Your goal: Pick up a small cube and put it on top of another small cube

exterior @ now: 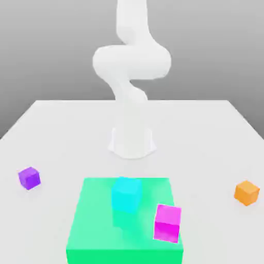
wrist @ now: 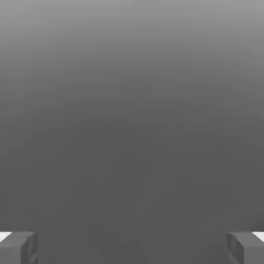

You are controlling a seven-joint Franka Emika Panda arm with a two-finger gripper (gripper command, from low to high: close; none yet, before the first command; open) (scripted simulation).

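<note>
The white arm (exterior: 132, 67) rises bent; its claw (wrist: 132, 248) stands wide open.

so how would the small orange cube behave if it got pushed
The small orange cube would probably slide rather than roll, given its flat faces. Tipping seems unlikely, as it looks about as wide as tall.

simulated lab-like scene, white robot arm (exterior: 132, 62), plain pale surface (exterior: 67, 139)

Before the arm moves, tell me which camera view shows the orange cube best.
The exterior view: the orange cube sits in plain sight on the table, near that view's right edge, unobstructed. The hand view shows the gripper open against grey, with no orange in between.
</note>
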